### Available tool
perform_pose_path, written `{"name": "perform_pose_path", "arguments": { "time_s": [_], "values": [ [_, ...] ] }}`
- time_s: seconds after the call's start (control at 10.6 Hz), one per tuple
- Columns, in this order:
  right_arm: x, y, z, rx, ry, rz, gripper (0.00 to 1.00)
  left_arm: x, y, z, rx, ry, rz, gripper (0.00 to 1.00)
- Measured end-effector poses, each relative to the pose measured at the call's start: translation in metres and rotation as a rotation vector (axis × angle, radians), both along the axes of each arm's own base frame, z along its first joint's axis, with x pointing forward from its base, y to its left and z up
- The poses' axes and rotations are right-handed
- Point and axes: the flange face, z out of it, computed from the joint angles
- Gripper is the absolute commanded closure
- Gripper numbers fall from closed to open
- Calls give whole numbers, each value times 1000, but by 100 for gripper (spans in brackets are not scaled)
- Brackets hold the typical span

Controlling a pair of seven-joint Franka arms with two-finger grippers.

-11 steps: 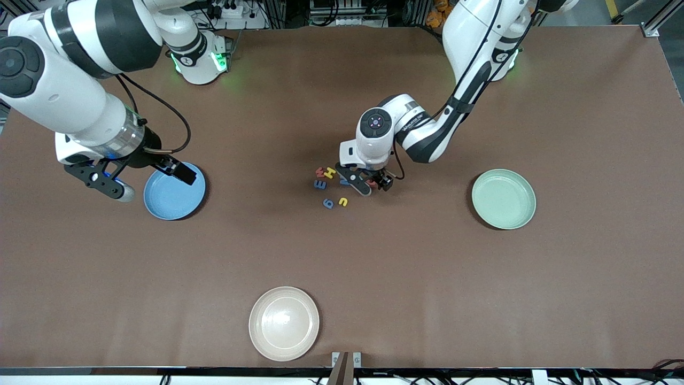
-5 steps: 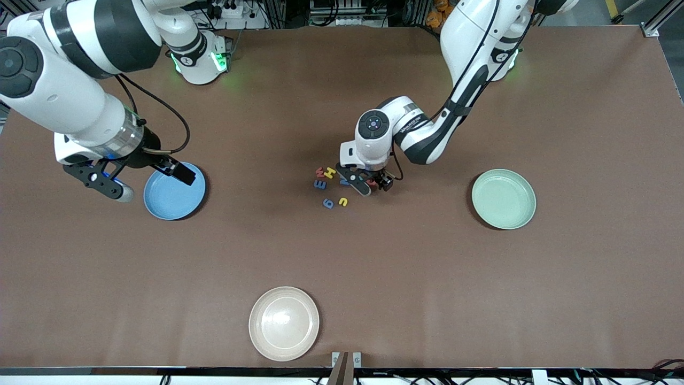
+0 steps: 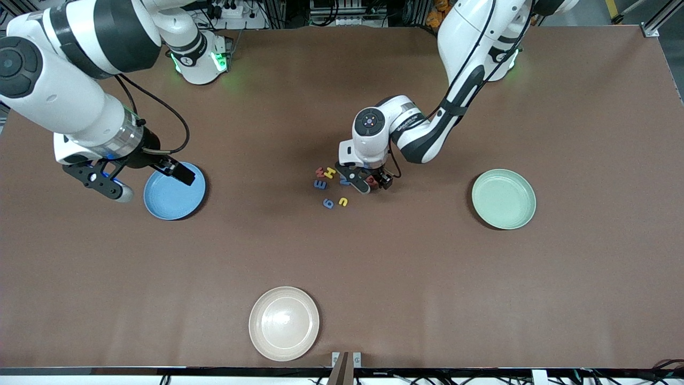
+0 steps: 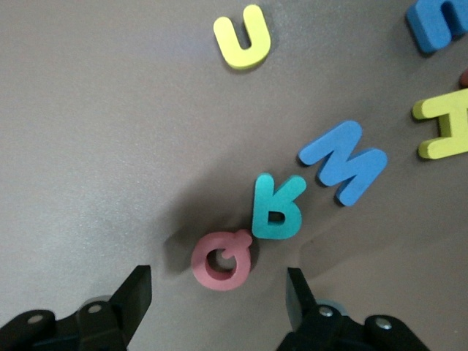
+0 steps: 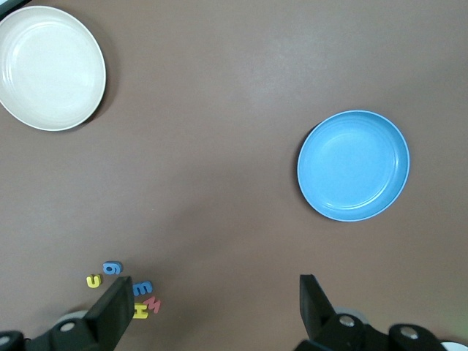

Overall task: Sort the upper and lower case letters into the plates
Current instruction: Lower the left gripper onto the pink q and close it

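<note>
The letters lie in a small cluster at mid-table. My left gripper (image 3: 374, 184) is open and low over them. In the left wrist view its jaws (image 4: 218, 292) stand on either side of a pink round letter (image 4: 221, 259) without touching it. A teal letter (image 4: 276, 208) touches the pink one, and a blue M (image 4: 344, 162), a yellow u (image 4: 243, 36) and a yellow H (image 4: 442, 128) lie nearby. The blue plate (image 3: 171, 202) sits toward the right arm's end, the mint plate (image 3: 503, 199) toward the left arm's end. My right gripper (image 3: 149, 182) is open and empty, high above bare table beside the blue plate.
A cream-white plate (image 3: 284, 323) sits near the table edge closest to the front camera. It also shows in the right wrist view (image 5: 50, 67), as does the blue plate (image 5: 354, 165). A red W (image 3: 320, 172) and a blue E (image 3: 319, 184) lie beside the cluster.
My left gripper has come down slightly over the letters. The right arm has not moved.
</note>
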Motion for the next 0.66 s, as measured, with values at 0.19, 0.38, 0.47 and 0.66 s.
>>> {"name": "perform_pose_path", "arguments": {
  "time_s": [0.19,0.38,0.47,0.66],
  "values": [
    [0,2,0,2,-2,-2,0,-1,0,-2,2,3,-1,22],
    [-1,9,1,8,-13,-3,0,-2,0,-5,-2,4,-2,24],
    [-2,16,-1,8,-11,-2,0,-2,0,-8,-5,4,-2,24],
    [-2,28,-4,10,-19,-19,0,-2,-1,-11,-6,0,-8,27]
  ]
}}
